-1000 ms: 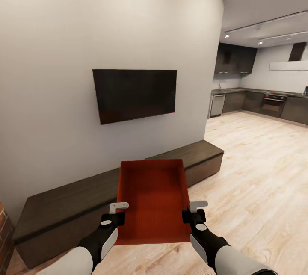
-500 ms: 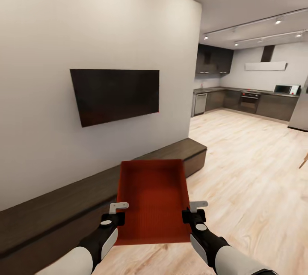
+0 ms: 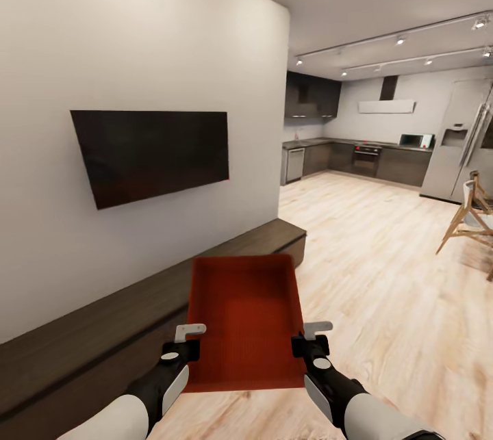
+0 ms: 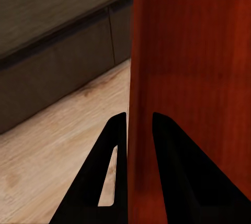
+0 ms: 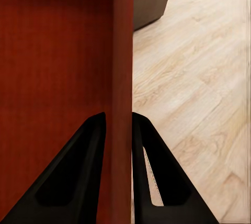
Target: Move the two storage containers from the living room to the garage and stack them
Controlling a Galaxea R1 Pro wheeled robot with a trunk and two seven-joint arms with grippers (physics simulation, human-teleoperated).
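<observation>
I hold one red-orange storage container (image 3: pixel 245 320) level in front of me, above the light wood floor. My left gripper (image 3: pixel 186 343) is shut on its left wall, and the left wrist view shows that thin wall (image 4: pixel 139 103) pinched between the black fingers (image 4: pixel 112 156). On the opposite side my right gripper (image 3: pixel 307 341) is shut on the right wall (image 5: pixel 121 77), which runs between its two fingers (image 5: pixel 89 156). The container is empty.
A long dark low cabinet (image 3: pixel 137 317) runs along the white wall at my left, under a wall-mounted black TV (image 3: pixel 154 152). Open wood floor (image 3: pixel 383 276) leads ahead to a kitchen with dark cabinets (image 3: pixel 356 159) and a fridge (image 3: pixel 459 152). A wooden chair (image 3: pixel 472 214) stands at the right.
The whole view has swung right: TV and wall slid left, and the fridge and chair came into sight. Both grippers and the container keep the same pose.
</observation>
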